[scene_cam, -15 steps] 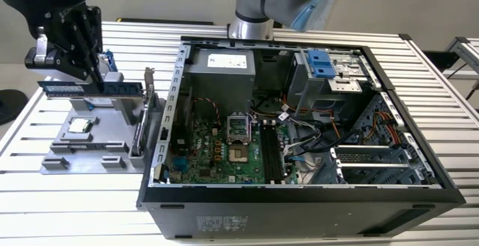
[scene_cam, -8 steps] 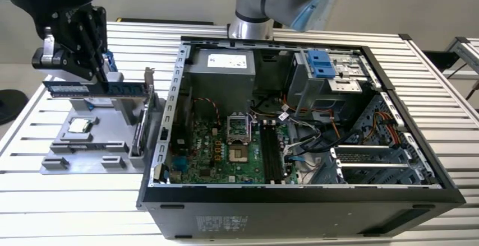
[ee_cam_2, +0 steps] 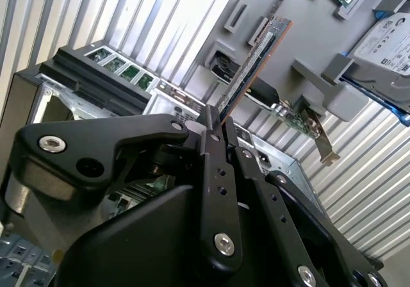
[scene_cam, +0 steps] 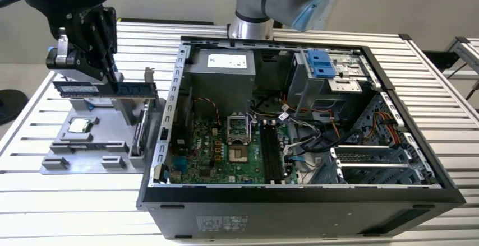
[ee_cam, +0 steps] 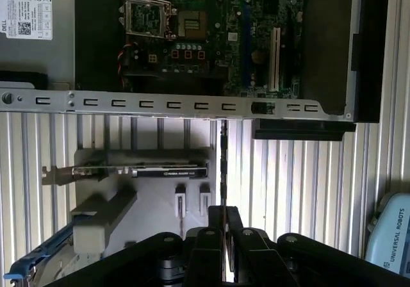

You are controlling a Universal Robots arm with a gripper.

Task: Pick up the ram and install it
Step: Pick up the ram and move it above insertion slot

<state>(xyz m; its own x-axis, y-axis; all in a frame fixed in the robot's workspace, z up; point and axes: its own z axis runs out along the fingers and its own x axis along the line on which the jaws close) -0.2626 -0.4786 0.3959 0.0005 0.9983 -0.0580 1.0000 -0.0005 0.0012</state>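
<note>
The gripper (scene_cam: 114, 79) is pressed together on the ram (scene_cam: 82, 89), pinching its two flat faces near mid-length. That hold looks chosen for balance, and it leaves the lower long edge free of the fingers.

In the exterior view the ram hangs at about 9 o'clock from the case (scene_cam: 299, 201), over the far end of the tray (scene_cam: 112, 124). It seems lifted clear of the tray, though I cannot be sure of a gap. The processor (scene_cam: 78, 125) sits in its tray pocket at about 6 o'clock from the ram.

The ram stands on edge with its labelled face toward the exterior camera. Its long axis lies level, running roughly 9 to 3 o'clock. The slots (scene_cam: 270, 151) on the board inside the case run nearer 12 to 6, so the stick lies crosswise to them and well apart from them.

In both wrist views the ram (ee_cam_2: 253, 63) shows edge-on, a thin line (ee_cam: 223, 165) reaching straight out from the closed fingertips. It passes over the tray toward the case wall. A card (ee_cam: 160, 170) lies on the tray beside it.
</note>
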